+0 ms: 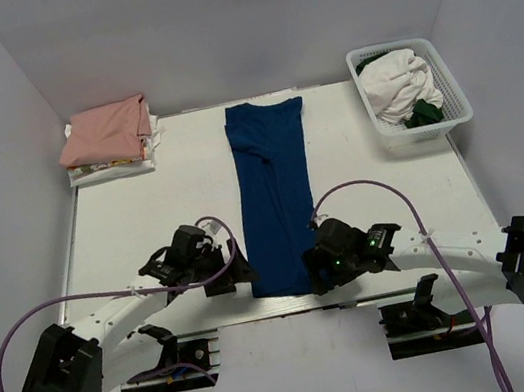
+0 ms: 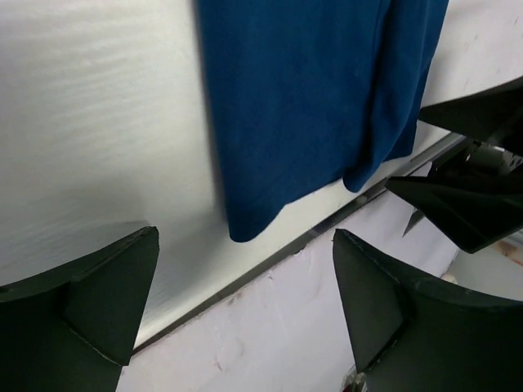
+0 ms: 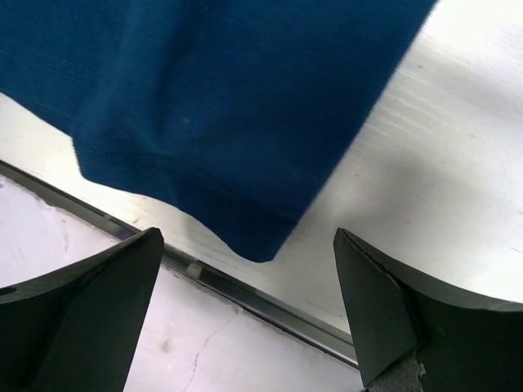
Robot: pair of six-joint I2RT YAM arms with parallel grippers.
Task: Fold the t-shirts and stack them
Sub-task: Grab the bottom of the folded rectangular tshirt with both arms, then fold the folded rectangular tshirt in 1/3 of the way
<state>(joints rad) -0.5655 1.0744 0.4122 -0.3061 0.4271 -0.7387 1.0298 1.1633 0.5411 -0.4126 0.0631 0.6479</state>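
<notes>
Dark blue t-shirt [image 1: 275, 194] lies flat on the white table [image 1: 144, 217], folded lengthwise into a narrow strip. It sits mid-table, collar end far, hem end at the near edge between the two arms. Left gripper [image 1: 240, 273] is just beside the hem's left corner, jaws spread wide, nothing in them. Right gripper [image 1: 314, 273] is at the hem's right corner, also wide open and empty. Each wrist view shows a hem corner lying on the table between the open fingers, close to the table's near edge strip; can't tell whether any finger touches the cloth. Salmon-pink t-shirt [image 1: 108, 130] is folded on top of a white folded pile [image 1: 120, 166] in the far-left corner. White lattice basket [image 1: 422, 133] in the far-right corner holds white cloth [image 1: 402, 80] and a dark green piece [image 1: 422, 114].
</notes>
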